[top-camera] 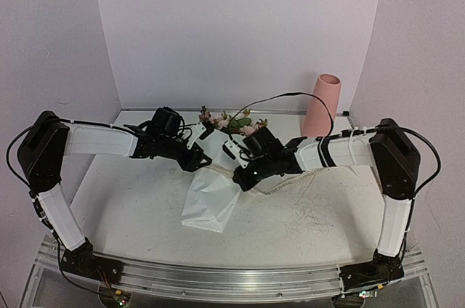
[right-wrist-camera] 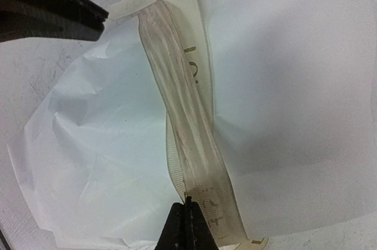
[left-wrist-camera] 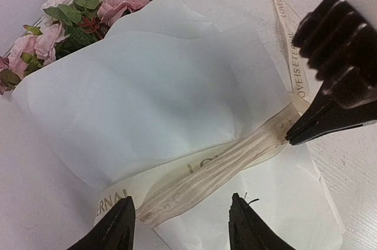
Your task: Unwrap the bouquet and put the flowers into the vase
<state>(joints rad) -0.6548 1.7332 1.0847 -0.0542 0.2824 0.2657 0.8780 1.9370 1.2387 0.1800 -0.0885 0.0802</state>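
Observation:
The bouquet (top-camera: pixel 211 199) lies on the table in white paper (left-wrist-camera: pixel 159 85), its flowers (top-camera: pixel 232 120) pointing toward the back wall. Pink roses and green leaves (left-wrist-camera: pixel 118 5) stick out of the paper's top. A cream printed ribbon (left-wrist-camera: pixel 212 170) crosses the wrap. My right gripper (right-wrist-camera: pixel 188 200) is shut, pinching the ribbon (right-wrist-camera: pixel 182 102) at its right end. My left gripper (left-wrist-camera: pixel 181 200) hangs open just over the ribbon's left end, with nothing between its fingers. The salmon-pink vase (top-camera: pixel 321 104) stands upright at the back right, apart from both grippers.
A loose ribbon tail (left-wrist-camera: pixel 288 26) trails on the table to the right of the wrap. A black cable (top-camera: pixel 283 96) arcs above the flowers. Pale walls close in the back and both sides; a metal rail (top-camera: pixel 218 279) runs along the front edge.

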